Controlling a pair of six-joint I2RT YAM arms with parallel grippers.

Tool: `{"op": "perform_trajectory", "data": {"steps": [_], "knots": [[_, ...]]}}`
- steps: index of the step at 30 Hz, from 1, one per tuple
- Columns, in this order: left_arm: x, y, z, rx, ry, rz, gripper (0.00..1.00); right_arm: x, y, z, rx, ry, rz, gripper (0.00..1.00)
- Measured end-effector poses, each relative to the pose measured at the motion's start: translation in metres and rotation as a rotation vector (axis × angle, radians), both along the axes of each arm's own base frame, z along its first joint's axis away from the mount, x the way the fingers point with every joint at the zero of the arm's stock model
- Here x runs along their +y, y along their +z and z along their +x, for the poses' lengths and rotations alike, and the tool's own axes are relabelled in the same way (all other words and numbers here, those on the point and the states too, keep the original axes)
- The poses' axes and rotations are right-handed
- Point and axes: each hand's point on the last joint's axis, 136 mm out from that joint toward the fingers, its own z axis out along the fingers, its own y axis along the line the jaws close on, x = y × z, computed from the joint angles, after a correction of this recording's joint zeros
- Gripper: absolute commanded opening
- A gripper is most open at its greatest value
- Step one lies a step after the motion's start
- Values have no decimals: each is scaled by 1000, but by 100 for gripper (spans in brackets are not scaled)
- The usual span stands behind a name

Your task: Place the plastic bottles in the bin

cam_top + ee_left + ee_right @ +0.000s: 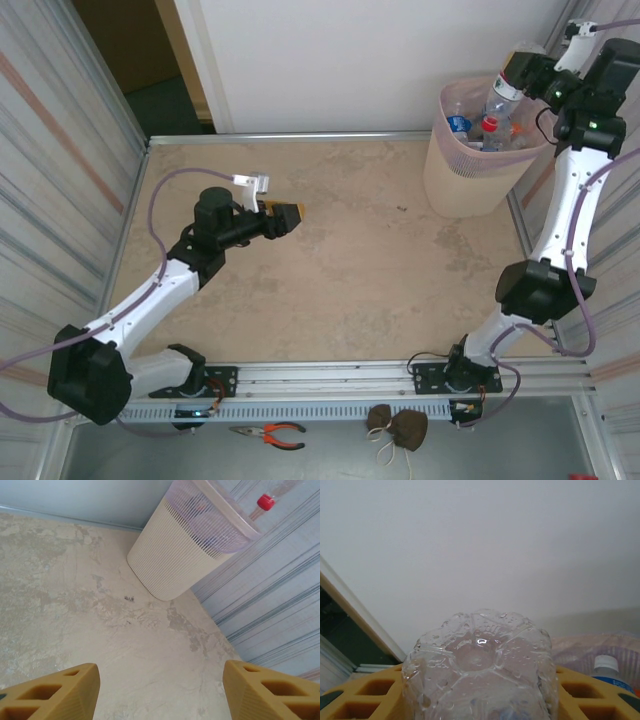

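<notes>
Tabletop (380, 270), bin (465, 190) at far-right corner

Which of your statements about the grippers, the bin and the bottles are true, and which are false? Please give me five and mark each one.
1. The left gripper is open and holds nothing. True.
2. The right gripper holds a green soda bottle. False: it grips a clear bottle, held above the bin.
3. The bin lies on its side in the middle of the table. False: it stands upright at the far right corner.
4. There are already bottles inside the bin. True: a blue-capped bottle shows below its rim.
5. The pliers lie next to the bin. False: they lie at the near edge, in front of the arm bases.
</notes>
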Motion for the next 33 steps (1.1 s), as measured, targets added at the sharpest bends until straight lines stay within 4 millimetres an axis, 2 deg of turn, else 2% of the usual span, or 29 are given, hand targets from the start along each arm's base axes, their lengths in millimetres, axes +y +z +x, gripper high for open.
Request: {"op": "perform_trajectory", "data": {"steps": [6,15,20,23,30,33], "knots": [[0,0,1,2,0,0,67,-13,-44,34,115,-29,2,47],[2,-1,2,2,6,0,66,5,-118,61,310,-12,-82,48],[3,1,1,-2,6,-2,67,16,-127,73,322,-2,-129,54],[3,4,0,-10,7,-5,66,15,-130,77,323,-15,-154,63],[5,11,-2,-24,7,-11,66,1,-159,85,404,-82,-198,72],[5,12,-3,-26,7,-13,67,-2,-156,86,400,-107,-212,73]]}}
